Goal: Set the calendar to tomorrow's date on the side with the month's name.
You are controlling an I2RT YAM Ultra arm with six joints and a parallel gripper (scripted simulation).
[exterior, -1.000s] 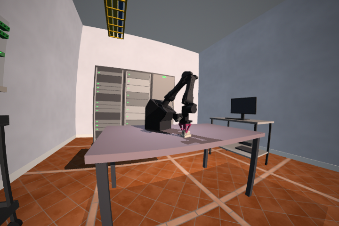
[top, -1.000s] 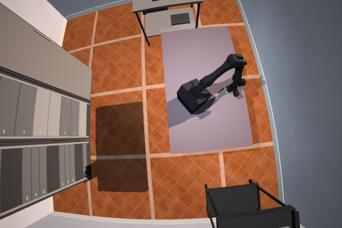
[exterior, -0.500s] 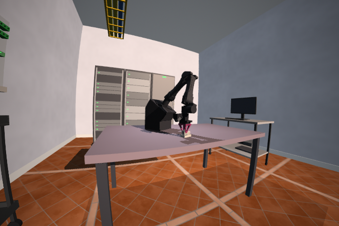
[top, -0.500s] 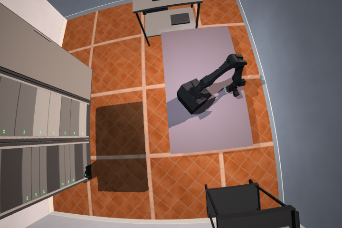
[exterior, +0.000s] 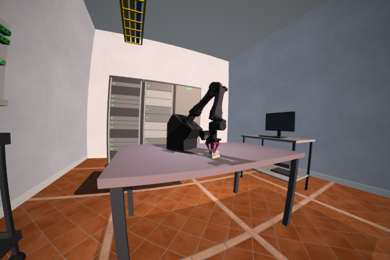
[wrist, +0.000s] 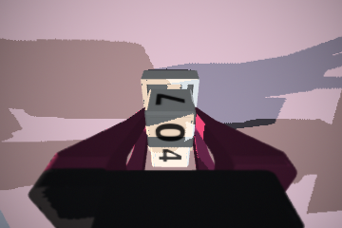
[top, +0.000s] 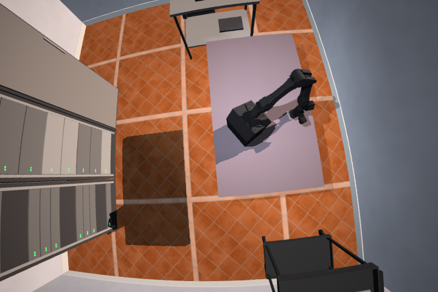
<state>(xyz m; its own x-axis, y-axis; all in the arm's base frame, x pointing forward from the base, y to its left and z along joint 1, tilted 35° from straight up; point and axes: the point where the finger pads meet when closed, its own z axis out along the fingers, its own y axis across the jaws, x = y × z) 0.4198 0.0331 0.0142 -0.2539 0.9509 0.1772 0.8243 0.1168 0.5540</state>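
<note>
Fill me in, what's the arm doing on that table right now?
The single arm reaches down to the purple table and its gripper is shut on a calendar cube, magenta fingers on either side. From the wrist view the cube shows a 0 on the face toward the camera and a 7 on the face beyond; the 4 below is on the other cube. The tray is too small to make out, so whether the cube is seated in it cannot be told.

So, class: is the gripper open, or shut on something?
Shut on a cube: the gripper has its magenta fingers pressed against the cube's two sides.
</note>
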